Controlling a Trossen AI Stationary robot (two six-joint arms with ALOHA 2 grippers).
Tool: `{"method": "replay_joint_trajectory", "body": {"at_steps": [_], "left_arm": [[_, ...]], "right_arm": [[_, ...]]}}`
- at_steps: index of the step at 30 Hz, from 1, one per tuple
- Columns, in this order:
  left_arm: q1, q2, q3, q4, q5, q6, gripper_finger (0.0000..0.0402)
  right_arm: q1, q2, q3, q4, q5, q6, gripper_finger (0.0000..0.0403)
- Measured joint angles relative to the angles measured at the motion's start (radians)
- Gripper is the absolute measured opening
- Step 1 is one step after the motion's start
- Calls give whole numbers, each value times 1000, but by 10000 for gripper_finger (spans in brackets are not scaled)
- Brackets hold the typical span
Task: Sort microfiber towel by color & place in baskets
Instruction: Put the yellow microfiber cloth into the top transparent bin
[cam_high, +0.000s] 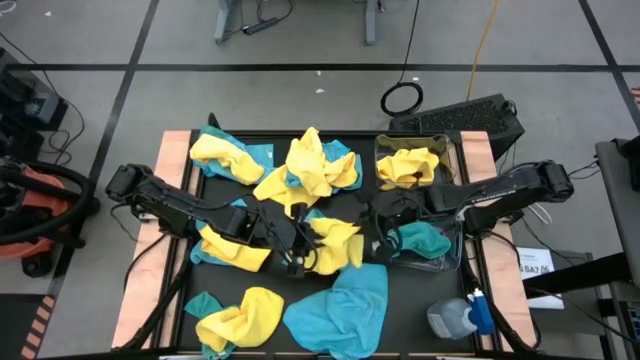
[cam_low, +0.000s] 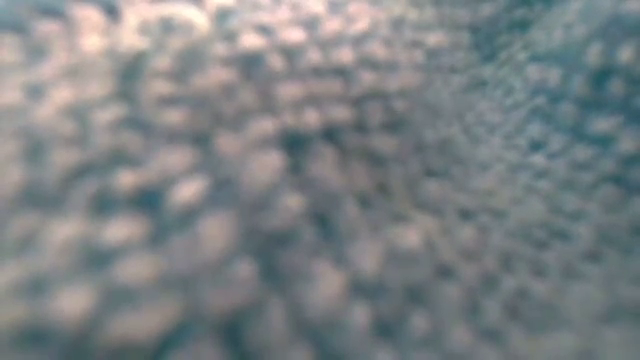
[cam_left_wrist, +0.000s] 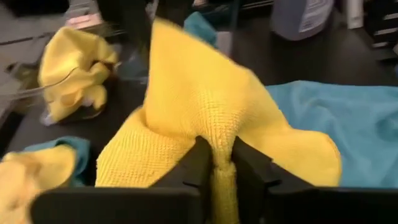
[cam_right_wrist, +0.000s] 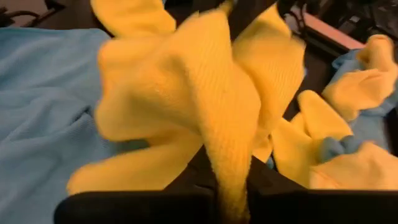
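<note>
1. Both claws pinched one yellow towel (cam_high: 335, 250) at the pile's middle: the left claw (cam_left_wrist: 214, 171) and the right claw (cam_right_wrist: 227, 186) each held a fold.
2. A handover looked underway.
3. Next, the left claw should release, letting the right claw carry the towel to the yellow-filled basket (cam_high: 452, 152) beyond it.

The yellow towel (cam_left_wrist: 205, 106) is soft, nubby waffle-weave cloth; the fingers (cam_left_wrist: 193, 168) pinching it look like matt black plastic, probably.
</note>
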Motion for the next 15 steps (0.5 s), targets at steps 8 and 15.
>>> {"method": "replay_joint_trajectory", "body": {"at_steps": [8, 15], "left_arm": [[-31, 0, 0, -15, -129, -24, 245], [-30, 0, 0, -24, -129, -49, 313]], "right_arm": [[-1, -128, 0, -8, 52, -19, 2], [-24, -238, 1, -33, 139, -29, 1]]}}
